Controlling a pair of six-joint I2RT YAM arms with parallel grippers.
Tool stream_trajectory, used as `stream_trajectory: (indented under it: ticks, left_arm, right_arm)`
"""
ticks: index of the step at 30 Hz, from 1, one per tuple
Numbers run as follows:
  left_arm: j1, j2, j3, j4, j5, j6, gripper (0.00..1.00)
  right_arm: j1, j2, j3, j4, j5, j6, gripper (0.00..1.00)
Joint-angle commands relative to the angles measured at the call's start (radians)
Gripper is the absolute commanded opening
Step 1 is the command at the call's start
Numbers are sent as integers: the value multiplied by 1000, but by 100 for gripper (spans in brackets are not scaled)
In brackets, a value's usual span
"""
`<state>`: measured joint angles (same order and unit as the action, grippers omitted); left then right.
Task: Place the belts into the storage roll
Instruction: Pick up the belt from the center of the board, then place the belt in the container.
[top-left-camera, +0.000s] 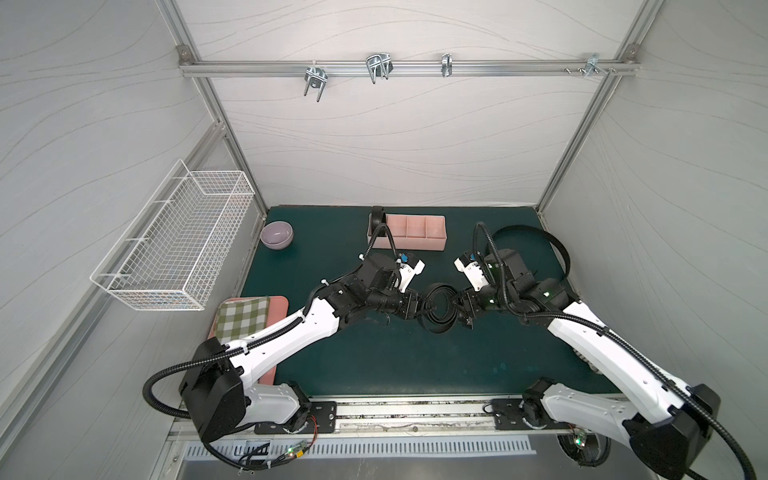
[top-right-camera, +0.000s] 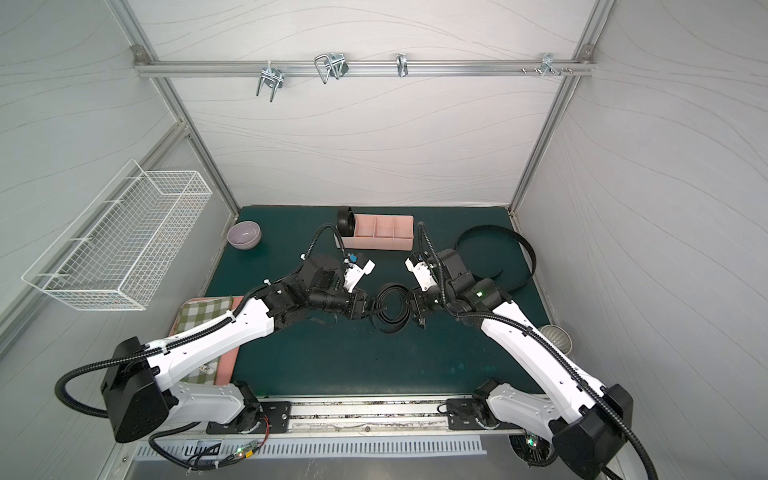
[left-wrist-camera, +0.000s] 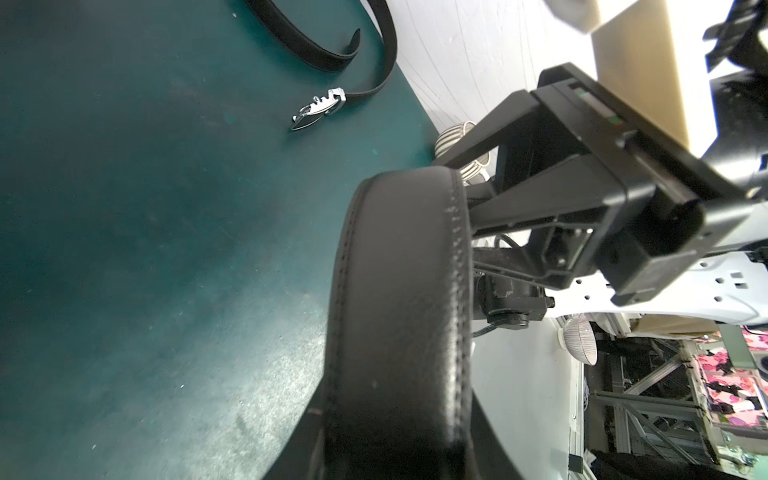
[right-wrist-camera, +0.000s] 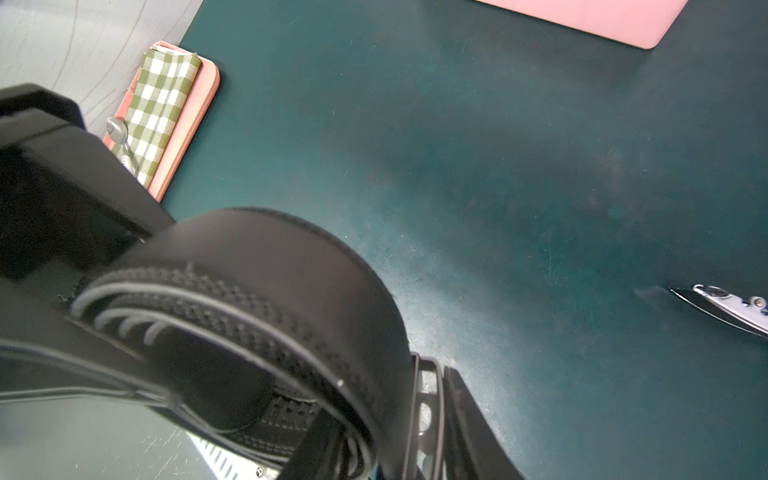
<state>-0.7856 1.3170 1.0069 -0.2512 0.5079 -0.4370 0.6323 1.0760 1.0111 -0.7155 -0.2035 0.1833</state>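
Note:
A coiled black belt (top-left-camera: 441, 305) hangs just above the green mat (top-left-camera: 399, 357) between my two grippers. The left gripper (top-left-camera: 427, 309) is shut on its left side, where the strap (left-wrist-camera: 399, 291) fills the space between the jaws. On the right side, the right gripper (top-left-camera: 460, 311) is shut on the layered coil (right-wrist-camera: 291, 257). The pale-pink storage roll (top-left-camera: 419, 243) lies at the back, with another coiled belt (top-left-camera: 377, 217) standing in its leftmost compartment. A loose belt (top-right-camera: 498, 232) curves over the back right of the mat, its metal buckle (left-wrist-camera: 318, 110) lying flat.
A lilac bowl (top-left-camera: 276, 235) sits at the back left. The white wire basket (top-left-camera: 174, 241) hangs on the left wall. A flat pink tray with a green checked cloth (top-left-camera: 245, 316) lies under the left arm. A striped cup (top-right-camera: 557, 338) stands by the right edge.

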Motion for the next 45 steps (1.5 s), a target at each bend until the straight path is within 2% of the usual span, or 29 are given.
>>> stream_trajectory:
  ticks: [1, 6, 11, 16, 22, 27, 32, 38, 45]
  left_arm:
    - [-2, 13, 103, -48, -15, 69, 25]
    - [-3, 48, 233, -237, -52, 164, 23]
    - [-3, 91, 392, -442, -146, 262, 19]
    - [-3, 145, 527, -581, -250, 331, 15]
    - [0, 263, 690, -737, -369, 398, 11]
    - [0, 327, 740, -742, -461, 395, 4]
    - [-1, 344, 724, -660, -547, 407, 5]
    - [6, 397, 779, -682, -599, 452, 4]
    - [52, 399, 815, -627, -694, 465, 2]
  right_arm:
    - [-9, -33, -22, 65, -47, 28, 8]
    - [-12, -51, -79, 163, -59, 91, 9]
    - [-26, -59, -130, 226, -56, 140, 16]
    - [-68, -73, -169, 208, -42, 157, 48]
    - [-171, -135, -218, 161, -46, 174, 67]
    - [-229, -182, -255, 157, -74, 178, 69]
    - [-237, -210, -281, 161, -87, 182, 73]
    - [-240, -209, -293, 162, -96, 166, 76]
    - [-246, -206, -309, 183, -118, 175, 76]
